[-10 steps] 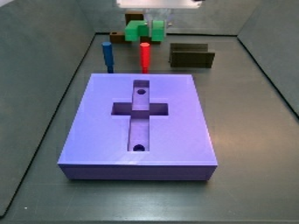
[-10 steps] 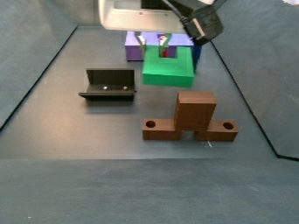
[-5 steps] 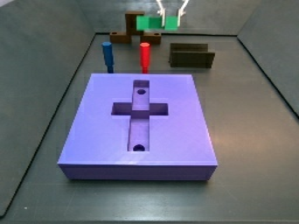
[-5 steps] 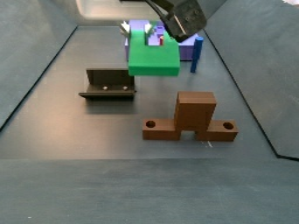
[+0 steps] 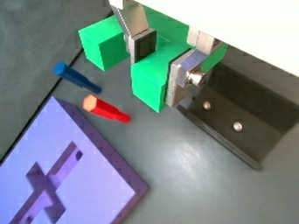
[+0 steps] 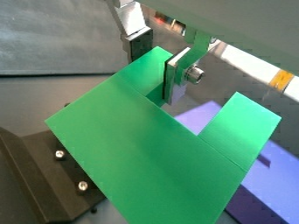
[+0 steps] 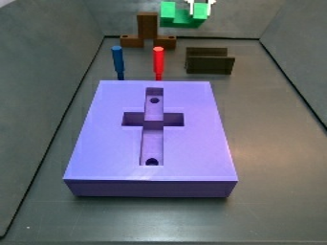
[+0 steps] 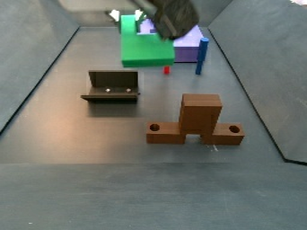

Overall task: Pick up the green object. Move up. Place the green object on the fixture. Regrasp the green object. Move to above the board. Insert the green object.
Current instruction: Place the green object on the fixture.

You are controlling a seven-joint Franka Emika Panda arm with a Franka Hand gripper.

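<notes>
Claw (image 5: 162, 59) clamped around green object (image 5: 155, 80)

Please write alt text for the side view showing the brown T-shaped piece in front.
The gripper holds the green object in the air above the grey floor, in front of the board. The fixture sits lower down, with the brown T-shaped piece nearest the camera.

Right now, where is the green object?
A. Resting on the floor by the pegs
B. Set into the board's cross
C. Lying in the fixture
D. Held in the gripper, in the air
D: the gripper clamps the green object clear above the floor, apart from the fixture and the board.
</notes>
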